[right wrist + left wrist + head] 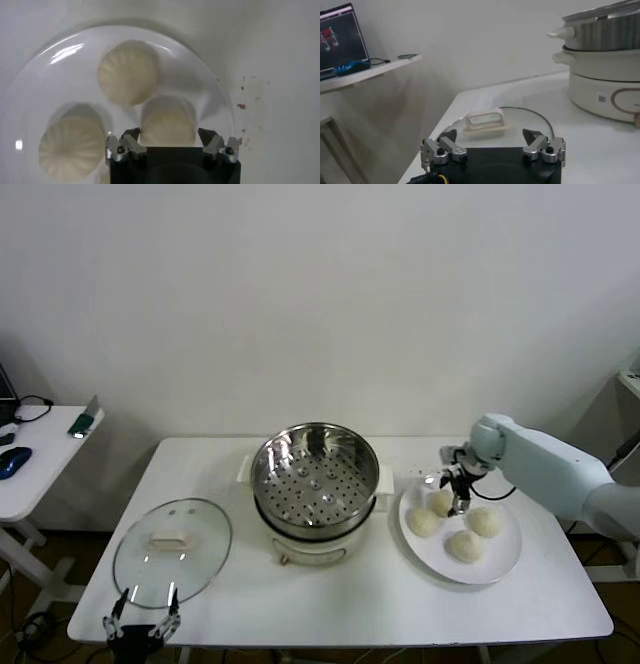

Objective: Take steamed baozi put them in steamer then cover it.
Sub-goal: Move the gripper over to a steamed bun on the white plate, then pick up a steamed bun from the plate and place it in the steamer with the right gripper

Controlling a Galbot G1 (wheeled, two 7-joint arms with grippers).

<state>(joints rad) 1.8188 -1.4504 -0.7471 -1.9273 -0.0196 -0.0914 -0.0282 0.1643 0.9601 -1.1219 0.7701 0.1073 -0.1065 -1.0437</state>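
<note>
Right gripper [458, 502] low over the white plate [500, 565], jaws open astride the rear bun [167, 121]; three more buns [466, 545] alongside on the same plate. Steamer [315, 474] uncovered mid-table, nothing yet on its tray. Lid [172, 550] flat at left, left gripper [141, 620] open just beside its rim. Risks: squashing soft dough through too firm a squeeze; nudging neighbouring buns, closely packed

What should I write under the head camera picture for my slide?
Right gripper open over four baozi on a plate; steamer empty, cover beside it.
</note>
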